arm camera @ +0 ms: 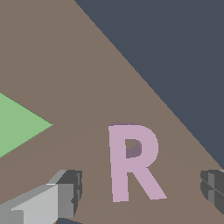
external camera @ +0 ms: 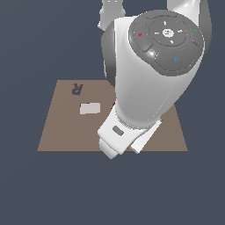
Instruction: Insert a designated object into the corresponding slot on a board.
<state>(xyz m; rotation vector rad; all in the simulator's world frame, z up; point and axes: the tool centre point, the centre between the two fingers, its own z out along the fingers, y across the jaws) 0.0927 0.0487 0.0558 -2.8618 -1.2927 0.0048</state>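
Observation:
The pale pink letter-R piece lies flat on the brown board, near the board's edge. My gripper is open, with one finger on each side of the R and not touching it. In the exterior view the arm's bulk hides the fingers and the pink R. The dark R-shaped slot is in the board near its far corner on the exterior view's left, apart from the arm.
A green triangle lies on the board beside the R. A pale grey rectangular piece lies on the board just in front of the slot. Dark floor surrounds the board.

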